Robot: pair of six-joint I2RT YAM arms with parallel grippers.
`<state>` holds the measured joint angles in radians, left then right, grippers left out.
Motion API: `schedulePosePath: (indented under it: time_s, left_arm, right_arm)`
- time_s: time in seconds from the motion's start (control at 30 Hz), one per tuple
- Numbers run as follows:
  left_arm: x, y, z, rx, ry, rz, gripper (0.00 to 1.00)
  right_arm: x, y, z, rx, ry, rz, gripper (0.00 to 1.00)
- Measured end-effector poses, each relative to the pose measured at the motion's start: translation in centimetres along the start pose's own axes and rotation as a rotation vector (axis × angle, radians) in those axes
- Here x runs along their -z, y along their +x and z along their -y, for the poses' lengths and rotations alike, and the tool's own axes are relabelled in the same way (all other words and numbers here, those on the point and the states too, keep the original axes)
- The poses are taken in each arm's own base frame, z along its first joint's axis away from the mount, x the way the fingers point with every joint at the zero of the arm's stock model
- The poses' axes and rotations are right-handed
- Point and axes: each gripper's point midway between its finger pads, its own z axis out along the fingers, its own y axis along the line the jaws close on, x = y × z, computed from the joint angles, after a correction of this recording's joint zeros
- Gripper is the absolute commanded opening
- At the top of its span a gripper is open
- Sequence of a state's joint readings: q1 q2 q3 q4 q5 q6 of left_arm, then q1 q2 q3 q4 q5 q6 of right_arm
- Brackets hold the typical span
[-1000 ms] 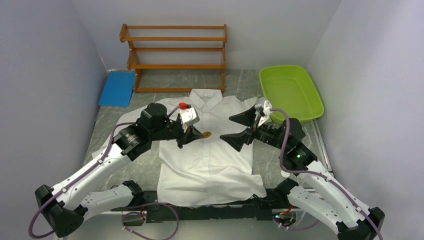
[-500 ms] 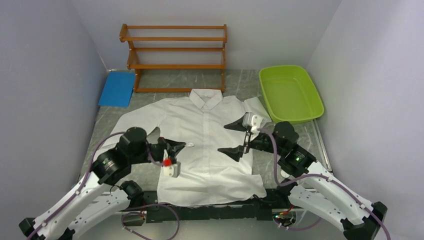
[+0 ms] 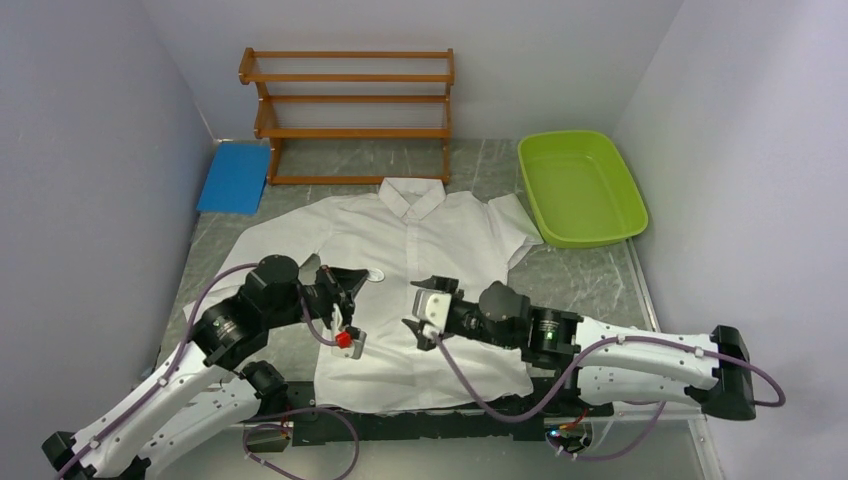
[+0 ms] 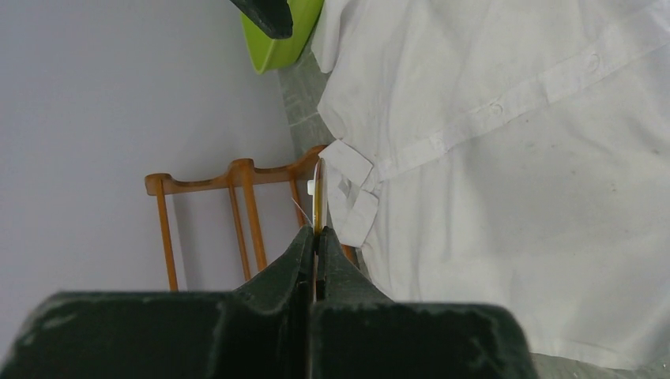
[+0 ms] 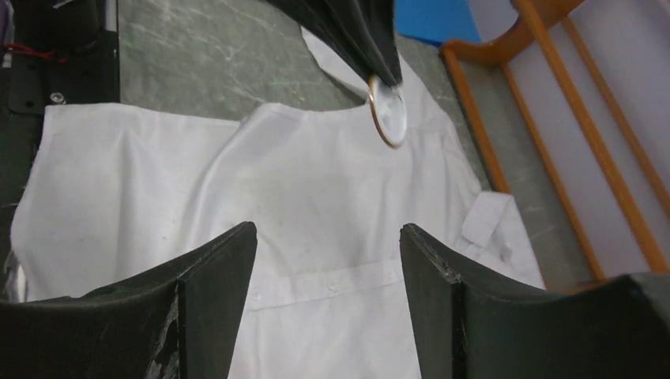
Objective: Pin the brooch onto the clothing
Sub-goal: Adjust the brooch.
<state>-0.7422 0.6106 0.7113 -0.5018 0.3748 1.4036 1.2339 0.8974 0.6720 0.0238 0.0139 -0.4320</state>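
Item: small round brooch (image 5: 387,112), gold rim and pale face, pinched by its edge in the tips of the left gripper (image 4: 316,237), whose jaws are closed tight on it. It is carried this way so that most of the disc stands out past the fingertips, free to be presented. Location: over the large white long-sleeved button-up shirt (image 3: 440,230), left of the button placket and roughly level with the chest. The right wrist view suggests it is raised off the cloth, but a gap cannot be confirmed. Orientation: no true long axis, being a disc. It appears edge-on from the left wrist, in line with the fingers, and its flat face is turned toward the right gripper (image 5: 328,237). A fine line beside it may be the pin; too thin to tell. The right gripper's jaws stand well apart with nothing between them, high over the shirt front and aimed left at the brooch, probably to take or steady it. The shirt lies flat, collar far, hem near, on the grey marbled table (image 3: 580,280), giving a spread surface for pinning. Also present: lime-green plastic tray (image 3: 580,185) at far right, orange-brown wooden rack (image 3: 350,99) at the far wall.
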Motion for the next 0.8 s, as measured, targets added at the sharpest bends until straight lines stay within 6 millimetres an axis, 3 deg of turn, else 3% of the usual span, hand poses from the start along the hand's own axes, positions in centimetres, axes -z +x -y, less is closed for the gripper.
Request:
schedulePosePath:
  time_s: [0.17, 0.3, 0.8]
  left_arm:
    - [-0.2, 0.2, -0.3, -0.001, 0.004, -0.008, 0.03]
    - [0.0, 0.3, -0.7, -0.057, -0.013, -0.016, 0.03]
    - [1.1, 1.1, -1.9, -0.278, -0.134, -0.087, 0.03]
  right_arm:
    - [-1.0, -2.1, -0.4, 0.119, 0.064, 0.048, 0.49]
    - [-1.6, -3.4, 0.1, 0.161, 0.124, 0.080, 0.48]
    - [-2.9, -5.0, 0.5, 0.249, 0.187, 0.132, 0.38]
